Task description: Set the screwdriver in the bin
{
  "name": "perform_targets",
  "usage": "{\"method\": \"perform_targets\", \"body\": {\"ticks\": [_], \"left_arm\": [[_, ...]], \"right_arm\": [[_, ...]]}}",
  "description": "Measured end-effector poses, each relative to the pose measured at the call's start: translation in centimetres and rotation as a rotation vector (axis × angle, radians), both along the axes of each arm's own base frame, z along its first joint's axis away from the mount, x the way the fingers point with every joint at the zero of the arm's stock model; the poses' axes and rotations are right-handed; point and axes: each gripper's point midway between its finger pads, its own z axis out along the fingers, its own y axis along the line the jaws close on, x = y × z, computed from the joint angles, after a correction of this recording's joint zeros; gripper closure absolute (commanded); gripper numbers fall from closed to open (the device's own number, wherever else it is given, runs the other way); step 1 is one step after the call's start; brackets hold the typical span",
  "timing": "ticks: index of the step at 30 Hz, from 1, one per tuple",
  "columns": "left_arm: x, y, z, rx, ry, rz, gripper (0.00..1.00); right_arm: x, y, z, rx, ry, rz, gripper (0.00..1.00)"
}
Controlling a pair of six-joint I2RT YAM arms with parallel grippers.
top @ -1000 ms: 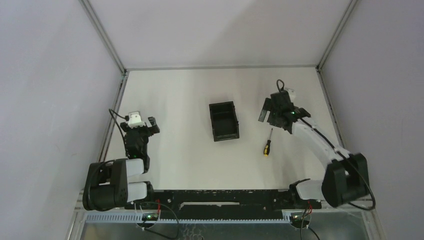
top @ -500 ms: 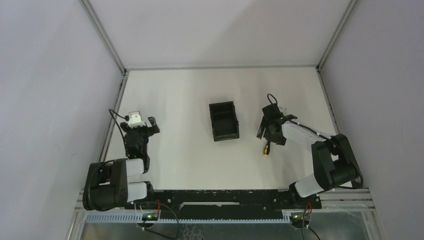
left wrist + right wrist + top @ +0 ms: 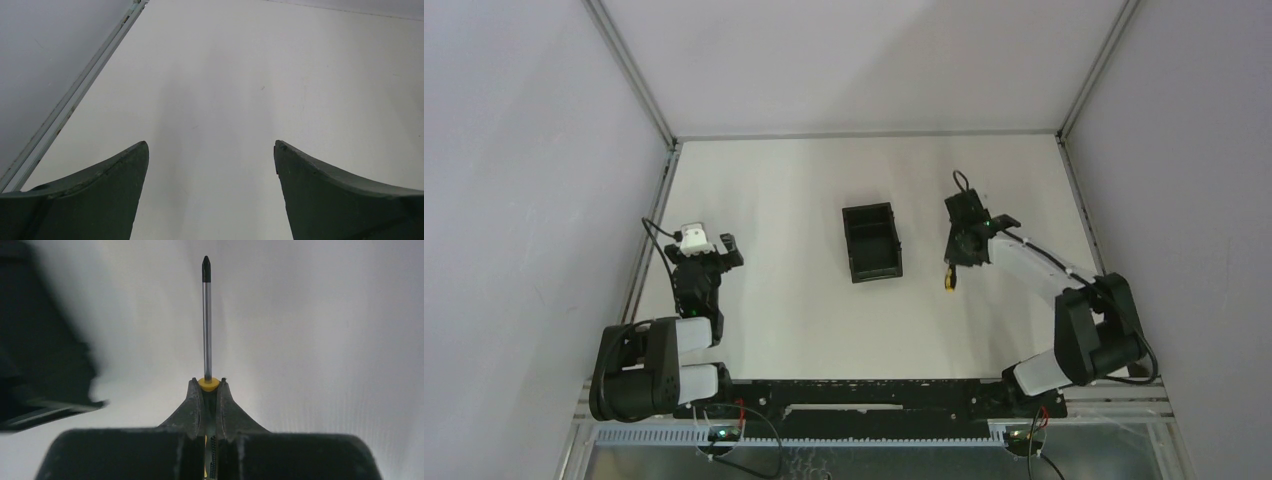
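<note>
Right end effector (image 3: 960,258) is closing on the screwdriver (image 3: 951,283): in the right wrist view my two fingers (image 3: 192,405) are pressing together on the yellow collar at the top of the handle, with no gap between them apart from the tool itself. The thin metal shaft (image 3: 207,325) is pointing straight up toward the top of that frame and ending in a dark tip. Most of the handle is hiding between and below the fingers. In the top view, the yellow-and-black handle end is showing just below the end effector, right of centre in the frame. I cannot tell whether the tool is touching the counter (image 3: 794,200). The bin (image 3: 873,271) is sitting at the centre of the top view, to the left of the screwdriver and apart from it, with nothing lying inside. A dark blurred shape (image 3: 40,340) is filling the left edge of the right wrist view; I cannot tell what it is. Left end effector (image 3: 210,150) is hanging with its fingers spread wide over bare counter, at the left of the top view (image 3: 709,250), well apart from the bin.
</note>
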Motion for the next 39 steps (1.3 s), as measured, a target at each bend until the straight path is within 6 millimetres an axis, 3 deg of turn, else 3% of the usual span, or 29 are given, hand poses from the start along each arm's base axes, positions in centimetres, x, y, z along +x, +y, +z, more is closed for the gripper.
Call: {"method": "perform_targets", "body": {"ticks": [4, 7, 9, 12, 15, 21, 28, 32, 39], "left_arm": [[0.0, 0.0, 0.0, 0.000, 0.000, 0.000, 0.00], [0.0, 0.0, 0.0, 0.000, 0.000, 0.000, 0.00], [0.0, 0.0, 0.0, 0.000, 0.000, 0.000, 0.00], [0.0, 0.0, 0.0, 0.000, 0.000, 0.000, 0.00], [0.0, 0.0, 0.0, 0.000, 0.000, 0.000, 0.00], [0.0, 0.0, 0.0, 0.000, 0.000, 0.000, 0.00], [0.0, 0.0, 0.0, 0.000, 0.000, 0.000, 0.00], [0.0, 0.0, 0.0, 0.000, 0.000, 0.000, 0.00], [0.0, 0.0, 0.0, 0.000, 0.000, 0.000, 0.00]], "right_arm": [[3.9, 3.6, 7.0, 0.035, -0.197, 0.157, 1.00], [5.2, 8.2, 11.9, 0.057, -0.343, 0.361, 1.00], [5.0, 11.1, 13.6, 0.061, -0.394, 0.493, 1.00], [4.9, 14.5, 14.5, 0.054, -0.421, 0.655, 0.99], [5.6, 16.7, 13.5, 0.025, -0.413, 0.757, 0.97], [7.0, 18.4, 9.1, -0.056, -0.321, 0.852, 0.96], [7.4, 18.9, 4.9, -0.119, -0.232, 0.865, 0.81], [7.7, 18.7, 3.7, -0.140, -0.214, 0.850, 0.72], [7.7, 18.9, 2.8, -0.131, -0.196, 0.812, 0.34]]}}
